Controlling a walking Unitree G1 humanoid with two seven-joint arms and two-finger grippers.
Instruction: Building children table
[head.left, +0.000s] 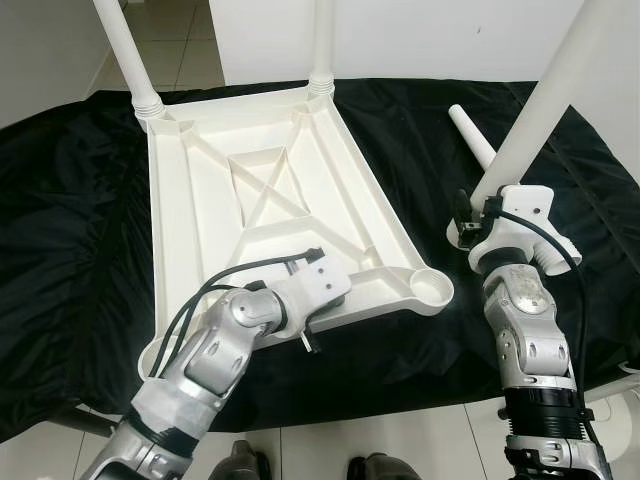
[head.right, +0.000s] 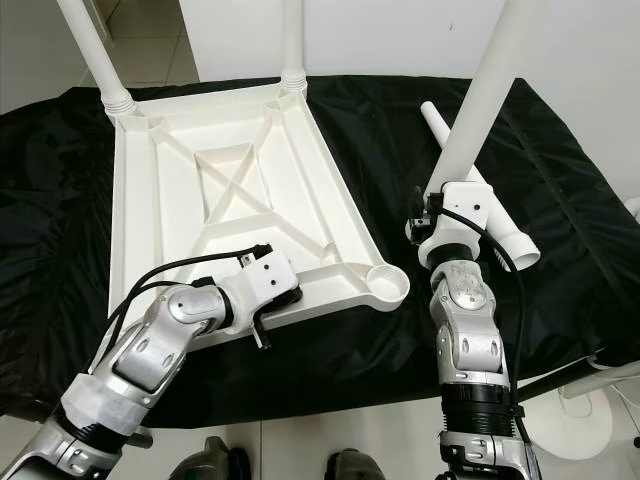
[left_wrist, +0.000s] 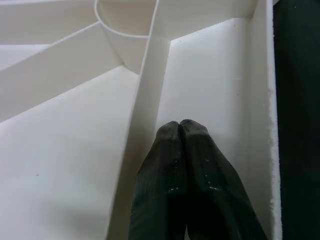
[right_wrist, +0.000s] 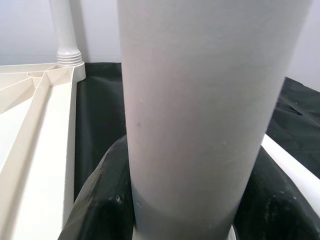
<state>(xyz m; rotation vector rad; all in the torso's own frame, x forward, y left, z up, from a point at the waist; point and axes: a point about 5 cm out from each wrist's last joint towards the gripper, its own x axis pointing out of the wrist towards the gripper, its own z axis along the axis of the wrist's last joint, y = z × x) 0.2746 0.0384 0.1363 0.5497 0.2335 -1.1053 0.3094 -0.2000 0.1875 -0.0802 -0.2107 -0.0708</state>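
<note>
Nearest me, left gripper (left_wrist: 179, 131), fingers pinched together, presses the near edge of the upturned white plastic ribbed tabletop (head.left: 215, 190) on black cloth (head.left: 60, 240). Two far white tubular legs (head.left: 122, 45) are in; near sockets (head.left: 431, 287) are empty. Right gripper (right_wrist: 175, 210) clasps an upright third white leg (head.left: 545, 100); a fourth white leg (head.left: 472, 135) lies loose.

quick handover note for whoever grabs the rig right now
Left end effector: shut, pressing on the upturned tabletop near its front edge.
Right end effector: shut on a white leg, held upright over the black cloth.
Done: two legs in the far corners.
Left: near corner socket is empty; a loose leg lies on the cloth.
</note>
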